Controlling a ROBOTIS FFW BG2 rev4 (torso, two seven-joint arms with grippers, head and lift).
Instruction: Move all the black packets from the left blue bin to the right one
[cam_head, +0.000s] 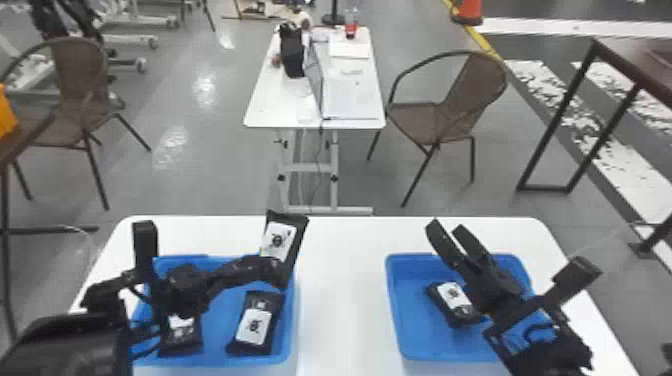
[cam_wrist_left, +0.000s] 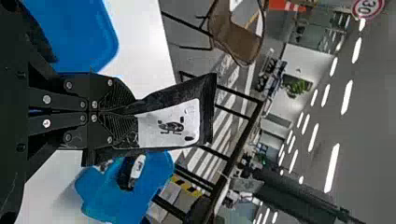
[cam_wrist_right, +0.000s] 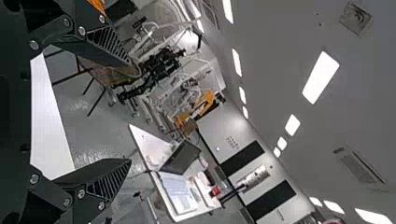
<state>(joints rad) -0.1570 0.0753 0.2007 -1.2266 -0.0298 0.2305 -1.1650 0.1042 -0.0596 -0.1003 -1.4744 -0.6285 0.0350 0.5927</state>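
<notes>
left hand (cam_head: 272, 272) pinching packet (cam_head: 278, 242) near left bin (cam_head: 291, 345) edge, right hand (cam_head: 445, 226) spread, roomy surface (cam_head: 342, 290) before right bin (cam_head: 407, 320), left wrist view catches sign (cam_wrist_left: 368, 7)

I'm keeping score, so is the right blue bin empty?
Not empty: a black packet lies in the right blue bin, its white label showing.

Round sign (cam_wrist_left: 369, 8): reads 30, inside a red rim.
Raised packet (cam_head: 295, 240): bears a white label (cam_head: 278, 241) with a dark mark, too blurred to read.
Left bin (cam_head: 220, 325), two packets (cam_head: 254, 322): carry white labels, likewise unreadable.
Right bin (cam_head: 410, 285), packet (cam_head: 452, 302): bears a white label, dark-marked, too small to read.
</notes>
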